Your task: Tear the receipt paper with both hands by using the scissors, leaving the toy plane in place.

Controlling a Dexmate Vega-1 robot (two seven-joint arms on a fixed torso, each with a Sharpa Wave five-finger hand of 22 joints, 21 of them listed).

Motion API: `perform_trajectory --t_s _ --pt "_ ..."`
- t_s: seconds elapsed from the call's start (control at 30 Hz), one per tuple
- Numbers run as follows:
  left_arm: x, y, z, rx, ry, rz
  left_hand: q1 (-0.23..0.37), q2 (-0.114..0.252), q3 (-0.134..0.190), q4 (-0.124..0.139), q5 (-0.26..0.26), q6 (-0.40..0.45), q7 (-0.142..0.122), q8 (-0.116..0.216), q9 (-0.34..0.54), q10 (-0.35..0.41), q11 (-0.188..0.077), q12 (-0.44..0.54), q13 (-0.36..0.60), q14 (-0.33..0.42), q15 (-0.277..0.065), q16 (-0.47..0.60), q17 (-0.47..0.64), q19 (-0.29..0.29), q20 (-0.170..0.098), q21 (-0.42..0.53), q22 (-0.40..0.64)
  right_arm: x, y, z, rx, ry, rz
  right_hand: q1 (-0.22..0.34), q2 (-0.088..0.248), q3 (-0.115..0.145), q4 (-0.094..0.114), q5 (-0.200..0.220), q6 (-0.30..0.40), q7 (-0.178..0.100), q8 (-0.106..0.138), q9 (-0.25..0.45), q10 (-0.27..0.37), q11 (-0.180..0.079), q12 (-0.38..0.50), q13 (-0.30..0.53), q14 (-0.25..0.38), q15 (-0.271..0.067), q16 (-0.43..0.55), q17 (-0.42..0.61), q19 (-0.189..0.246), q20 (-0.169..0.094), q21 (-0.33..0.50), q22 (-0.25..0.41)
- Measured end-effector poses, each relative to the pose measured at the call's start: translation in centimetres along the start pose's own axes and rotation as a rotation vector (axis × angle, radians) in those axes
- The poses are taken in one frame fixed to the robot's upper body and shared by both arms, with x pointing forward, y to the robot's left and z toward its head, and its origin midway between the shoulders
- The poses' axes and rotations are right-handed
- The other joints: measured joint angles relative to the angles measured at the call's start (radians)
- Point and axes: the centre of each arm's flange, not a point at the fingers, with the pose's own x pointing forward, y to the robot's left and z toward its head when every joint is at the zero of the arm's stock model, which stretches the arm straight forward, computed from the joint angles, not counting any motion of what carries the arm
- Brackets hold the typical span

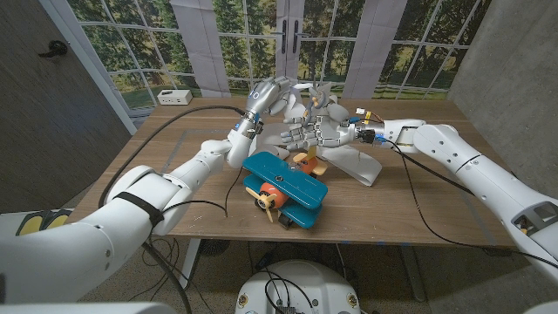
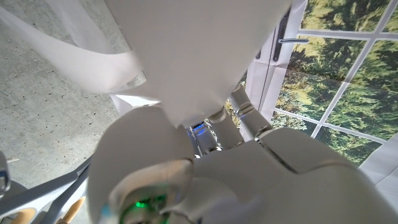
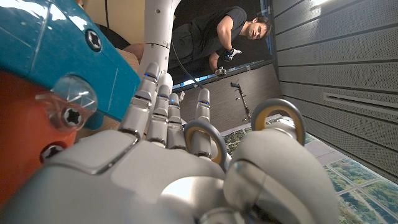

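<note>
Both arms meet above the middle of the wooden table [image 1: 418, 209], toward its far edge, and the work looks to be at the cutting step. The left hand [image 1: 272, 94] is raised with its fingers closed on the receipt paper [image 2: 186, 56], which in the left wrist view hangs as a broad white strip running away from the hand, so its long axis follows the hand's reach. The right hand [image 1: 316, 133] sits just beside it, fingers stretched toward the robot's left, and the right wrist view shows the scissors [image 3: 273, 118] with their grey-and-yellow loops on its fingers; the blades I cannot make out, so which way they point is unclear. The blue and orange toy plane [image 1: 283, 187] rests near the table's front edge, just below the hands, nose toward the front edge. Next, I judge, the blades must close across the taut strip without the arms dipping onto the plane.
</note>
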Motion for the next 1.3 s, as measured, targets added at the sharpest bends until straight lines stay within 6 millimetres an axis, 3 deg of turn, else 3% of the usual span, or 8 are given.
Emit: perform_trajectory --t_s 0.3,0.53,1.3 --pt "0.1 0.1 0.04 -0.002 -0.004 0.002 -0.005 -0.005 0.0 0.0 0.0 0.0 0.0 -0.008 -0.005 0.0 0.0 0.0 0.003 0.0 0.0 0.008 -0.005 0.0 0.0 0.0 -0.005 -0.04 0.02 -0.04 -0.006 0.011 0.0 -0.004 0.004 0.004 -0.015 -0.008 -0.024 -0.001 -0.005 -0.026 -0.013 0.001 0.0 -0.005 -0.013 0.002 0.0 0.0 -0.007 0.0 0.0 0.001" --pt "0.1 0.2 0.14 -0.005 -0.01 0.006 -0.005 -0.005 0.0 0.0 0.0 0.005 -0.006 -0.008 -0.005 0.0 0.0 0.0 0.003 0.0 0.0 0.008 -0.005 0.0 0.0 0.006 -0.005 0.02 0.16 0.07 -0.021 0.024 0.006 -0.051 -0.027 0.0 -0.019 -0.003 -0.104 -0.012 -0.012 -0.054 -0.075 -0.001 0.0 -0.005 -0.038 0.002 0.0 0.0 -0.016 -0.002 0.0 0.005" --pt "-0.22 0.52 0.29 -0.012 -0.025 0.013 -0.012 0.001 0.003 -0.003 0.0 0.011 0.0 -0.022 -0.014 0.0 0.0 -0.007 0.008 0.0 0.0 0.016 -0.014 -0.004 0.004 0.013 -0.014 0.32 0.5 0.43 -0.048 0.05 0.018 -0.062 -0.028 0.0 -0.019 -0.002 -0.125 -0.014 -0.012 -0.058 -0.086 0.0 0.0 -0.005 -0.048 0.002 0.0 0.0 -0.022 0.004 0.0 0.005"
